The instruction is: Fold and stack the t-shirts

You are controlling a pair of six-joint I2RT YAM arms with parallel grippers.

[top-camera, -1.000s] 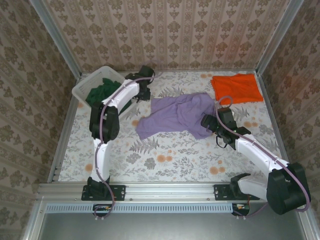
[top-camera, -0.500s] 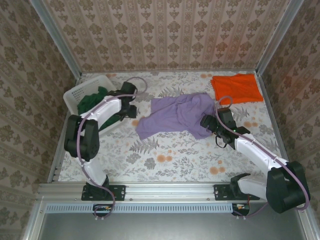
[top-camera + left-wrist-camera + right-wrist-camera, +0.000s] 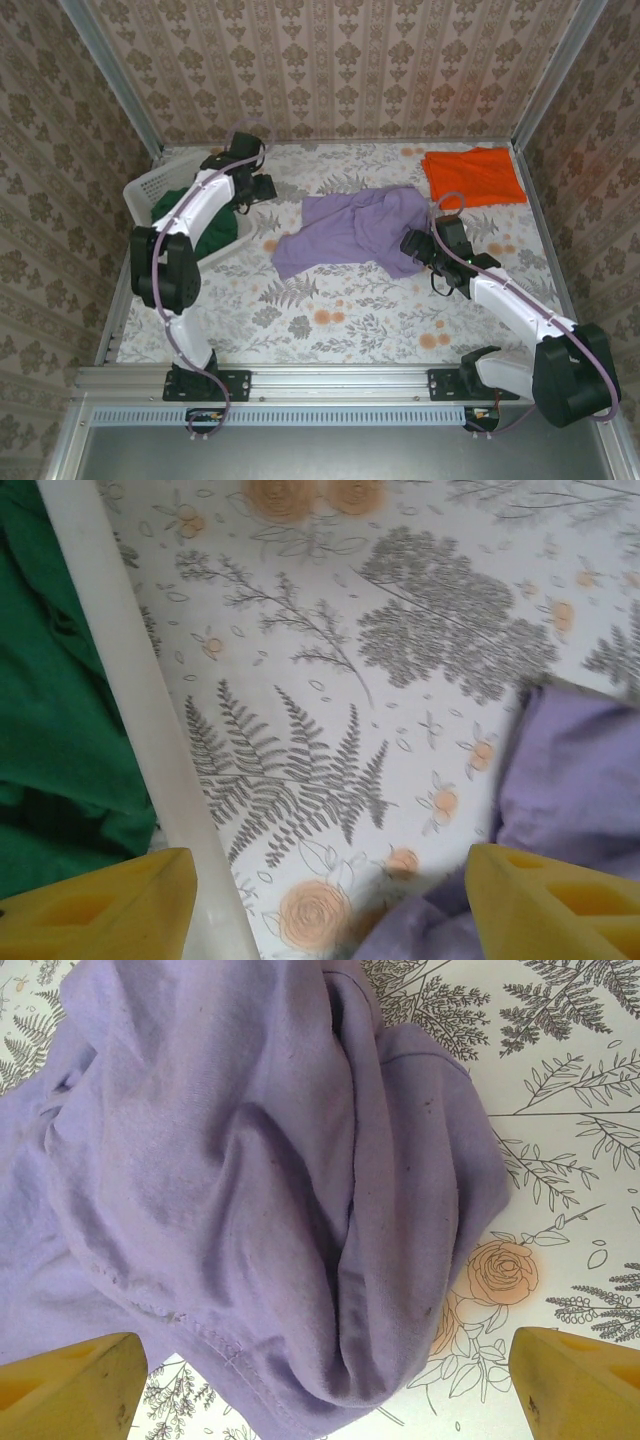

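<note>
Purple tee (image 3: 350, 230) lies crumpled mid-desk, its long axis running from 8 o'clock to 2 o'clock in the top view. The right gripper (image 3: 412, 243) sits at the cloth's 3 o'clock edge, clearly the nearer arm. Its wrist view shows a bunched fold and hem lying straight between its fingers (image 3: 65, 1380). They're spread wide, nothing pinched, and I can't tell whether they touch the cloth.

The left gripper (image 3: 262, 188) is off at the tee's 10 o'clock, just beside the basket (image 3: 137, 192) rim. It too is spread wide and holding nothing, with the green tee (image 3: 50, 680) inside the basket on one side and purple cloth on the other.

The orange tee (image 3: 472, 175) lies flat at the far right, at 1 o'clock from the right gripper and close by.

My call: the right arm takes that edge first.
</note>
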